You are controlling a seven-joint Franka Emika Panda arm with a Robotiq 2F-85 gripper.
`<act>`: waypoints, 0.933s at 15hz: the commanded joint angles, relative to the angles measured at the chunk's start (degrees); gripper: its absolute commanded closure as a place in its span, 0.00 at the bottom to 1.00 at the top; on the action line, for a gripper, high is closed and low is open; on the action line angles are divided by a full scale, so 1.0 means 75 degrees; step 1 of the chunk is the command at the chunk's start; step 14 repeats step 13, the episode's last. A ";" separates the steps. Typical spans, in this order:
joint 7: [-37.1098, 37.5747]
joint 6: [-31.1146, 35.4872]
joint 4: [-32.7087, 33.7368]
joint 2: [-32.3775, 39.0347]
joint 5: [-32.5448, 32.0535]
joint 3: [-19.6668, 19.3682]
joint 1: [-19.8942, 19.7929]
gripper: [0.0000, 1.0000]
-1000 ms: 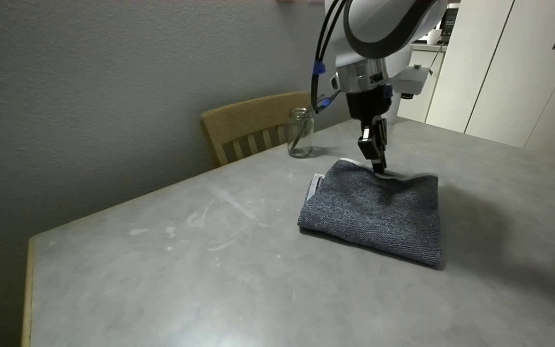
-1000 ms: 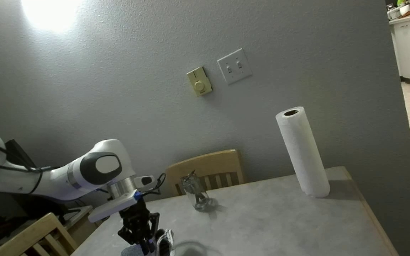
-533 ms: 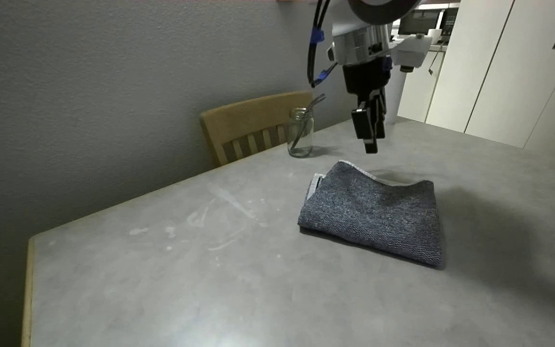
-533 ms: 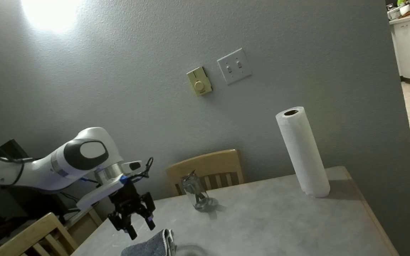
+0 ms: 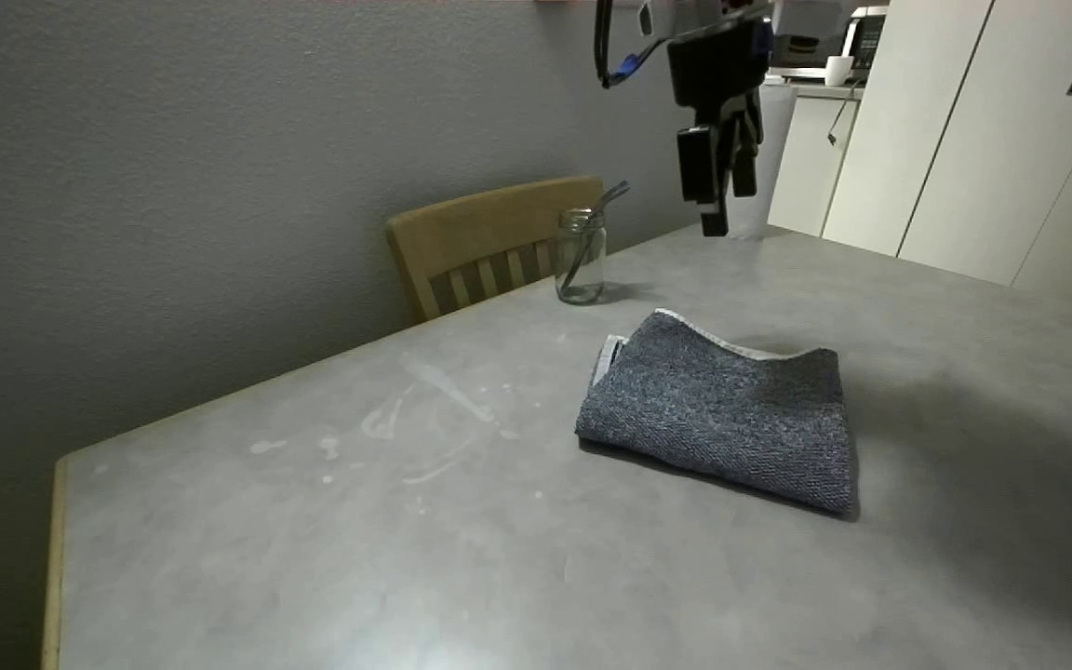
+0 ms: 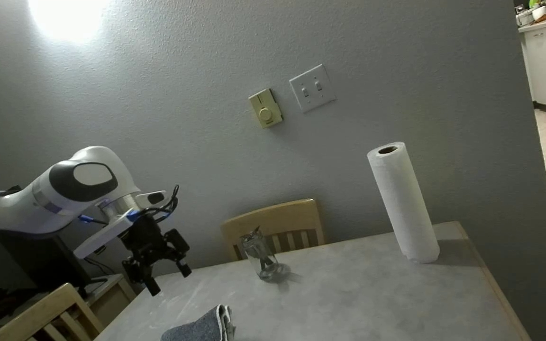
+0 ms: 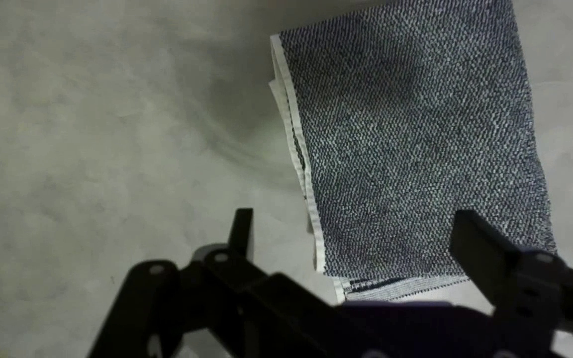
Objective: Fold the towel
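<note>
Grey surface point(image 7: 92, 129), towel point(image 7: 418, 149) folded at wrist-view one o'clock, my fingers point(image 7: 483, 253) apart: I should retreat high, disturbing nothing.

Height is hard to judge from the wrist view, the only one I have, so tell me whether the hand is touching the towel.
Observer: It is not; both exterior views show the hand hanging in the air, well apart from the towel.
Operator: Good. Name an object standing on the table outside my picture.
Observer: A clear glass jar stands near the table's edge, by a wooden chair.
Operator: Give me one that stands farther from the towel than that.
Observer: A white paper roll stands on end near a corner of the table.
</note>
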 commanded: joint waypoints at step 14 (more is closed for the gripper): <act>0.0020 -0.0019 -0.0065 -0.0091 0.0180 0.0027 -0.0004 0.00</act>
